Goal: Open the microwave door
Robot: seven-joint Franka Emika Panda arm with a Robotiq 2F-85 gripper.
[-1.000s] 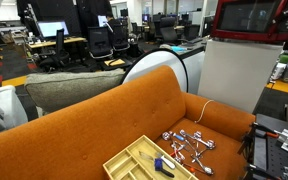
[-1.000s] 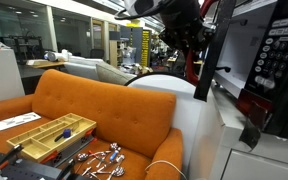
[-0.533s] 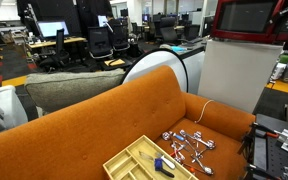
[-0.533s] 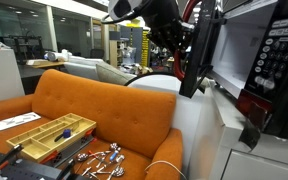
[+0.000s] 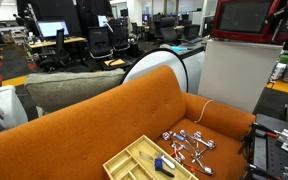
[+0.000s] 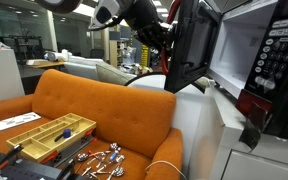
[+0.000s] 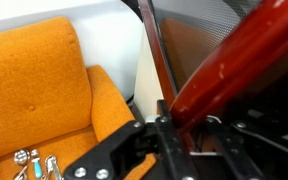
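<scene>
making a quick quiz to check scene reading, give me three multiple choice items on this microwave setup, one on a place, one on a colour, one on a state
1. Where does the microwave stand?
A. on the floor
B. on top of the white cabinet
C. on a desk

2. What colour is the sofa that holds the wooden tray?
A. orange
B. green
C. blue

3. What state is the microwave door in?
A. fully shut
B. taken off and lying flat
C. swung open on its hinge

Answers:
1 B: in an exterior view the red case sits directly on the white cabinet's top.
2 A: its cushions and backrest are orange in both exterior views.
3 C: in an exterior view the dark door angles out from the front, leaving the cavity exposed.
</scene>
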